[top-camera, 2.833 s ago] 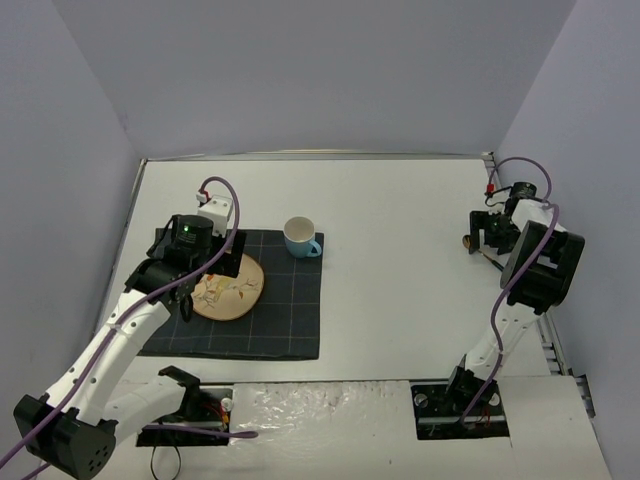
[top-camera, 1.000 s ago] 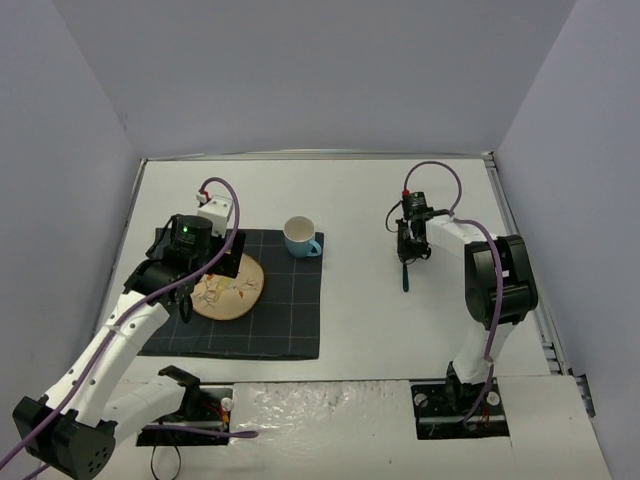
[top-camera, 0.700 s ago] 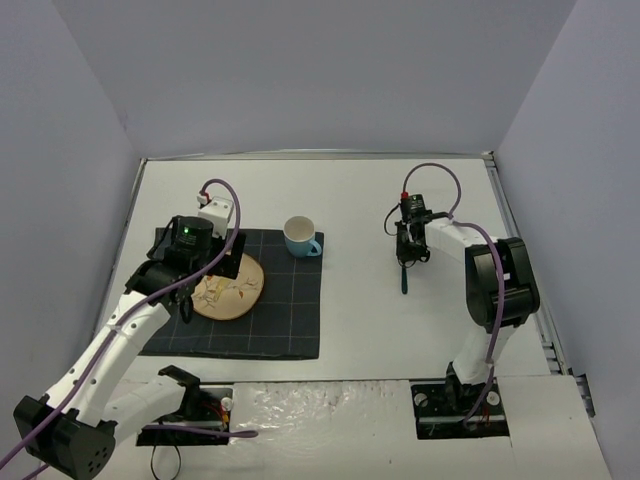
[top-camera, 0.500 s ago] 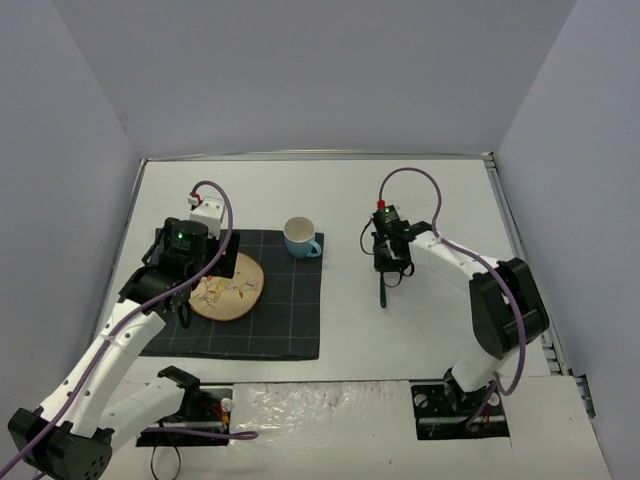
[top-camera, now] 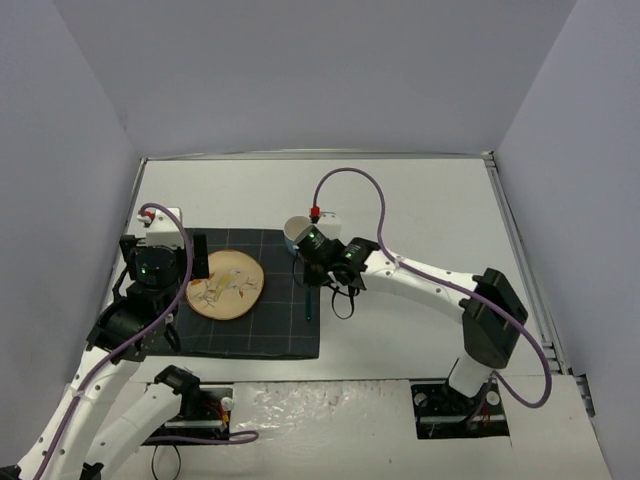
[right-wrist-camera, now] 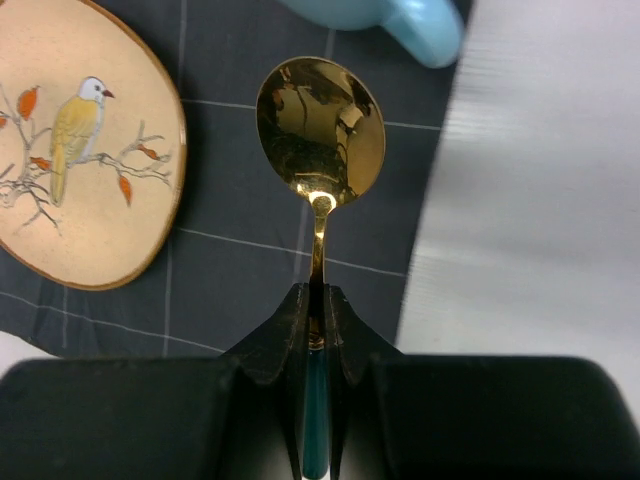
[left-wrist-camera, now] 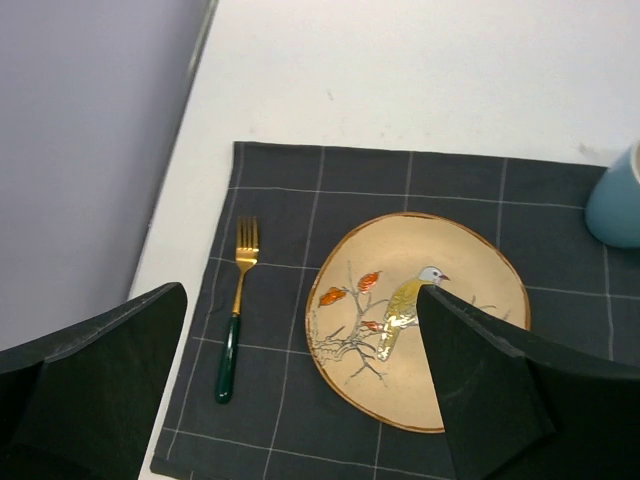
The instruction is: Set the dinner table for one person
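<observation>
While my right arm reaches far to the left across the dinner table (top-camera: 420,200), its forearm lies low and almost level over the white top. The wrist ends at the right border of the dark grey checked placemat (top-camera: 260,330). There my right pincer (right-wrist-camera: 318,300) is pinched tight on the teal handle of a gold spoon (right-wrist-camera: 320,140), the two fingers meeting on it with no gap. The spoon points straight out from the fingers, its bowl toward the light blue mug (right-wrist-camera: 390,20), which stands on the mat's far right corner. It sits over the strip of cloth between the bird-painted plate (right-wrist-camera: 70,170) and the mat's right edge. I cannot tell whether the spoon touches the cloth or hangs just above it.

My left arm is folded at the left side of the table, elbow low, wrist raised and tipped so that it looks down on the mat from above. My left pincer (left-wrist-camera: 300,295) is spread wide and has nothing in it, one finger (left-wrist-camera: 90,380) at each side of that view. Between them I see a gold fork with a dark green handle (left-wrist-camera: 234,310). It lies flat on the mat just left of the plate, tines toward the far edge.

The table runs under all of this, and the mat rests on its left near part.
</observation>
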You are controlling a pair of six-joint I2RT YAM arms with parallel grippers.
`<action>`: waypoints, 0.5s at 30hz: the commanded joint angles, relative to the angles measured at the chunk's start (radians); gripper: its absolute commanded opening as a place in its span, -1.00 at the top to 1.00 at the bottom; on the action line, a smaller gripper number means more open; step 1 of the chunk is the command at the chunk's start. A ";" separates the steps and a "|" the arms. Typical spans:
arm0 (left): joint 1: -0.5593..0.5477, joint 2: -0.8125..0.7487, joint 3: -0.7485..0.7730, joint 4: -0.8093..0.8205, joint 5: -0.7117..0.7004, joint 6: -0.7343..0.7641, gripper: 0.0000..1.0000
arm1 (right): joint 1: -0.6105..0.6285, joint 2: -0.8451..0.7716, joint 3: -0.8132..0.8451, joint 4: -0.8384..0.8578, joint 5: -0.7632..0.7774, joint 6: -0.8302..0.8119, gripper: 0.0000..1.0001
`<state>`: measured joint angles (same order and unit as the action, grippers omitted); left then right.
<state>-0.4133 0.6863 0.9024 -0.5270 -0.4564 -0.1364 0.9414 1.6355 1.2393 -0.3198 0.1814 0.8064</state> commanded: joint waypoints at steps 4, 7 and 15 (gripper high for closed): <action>-0.007 -0.107 -0.081 0.115 -0.173 -0.010 -0.94 | 0.059 0.154 0.165 -0.038 0.099 0.119 1.00; -0.007 -0.137 -0.111 0.146 -0.189 -0.006 -0.94 | 0.059 0.190 0.193 -0.046 0.108 0.129 1.00; -0.007 -0.120 -0.116 0.149 -0.190 0.002 -0.94 | 0.056 0.287 0.198 -0.054 0.113 0.175 1.00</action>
<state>-0.4133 0.5450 0.7712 -0.4565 -0.6197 -0.1387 1.0019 1.9149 1.4124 -0.3611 0.2291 0.9277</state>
